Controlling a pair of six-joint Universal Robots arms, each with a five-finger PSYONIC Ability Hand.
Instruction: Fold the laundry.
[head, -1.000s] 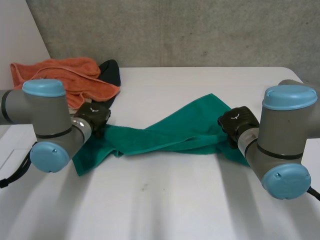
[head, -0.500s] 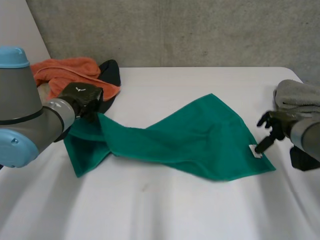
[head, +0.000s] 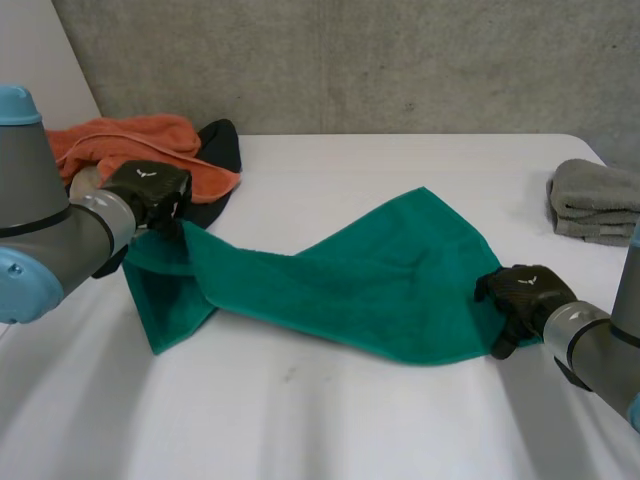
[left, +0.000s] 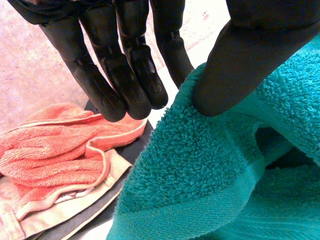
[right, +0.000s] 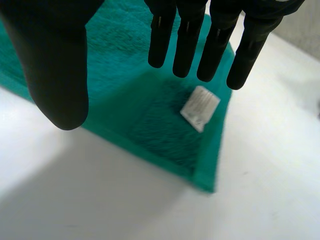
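1. Towel, green, lies twisted across mid table, running from near the left edge to near the right edge.
2. L hand pinches towel's left end betw. thumb & one finger; other fingers straight beside it.
3. R hand is over towel's right corner, fingers straight, thumb apart, gripping nothing. White tag sits below its fingertips.
4. Orange cloth & black cloth are heaped at far left corner. Grey towel, folded, is at right edge.

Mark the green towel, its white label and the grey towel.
green towel (head: 380, 290), head view, its middle
white label (right: 200, 107), right wrist view, its centre
grey towel (head: 593, 198), head view, top fold
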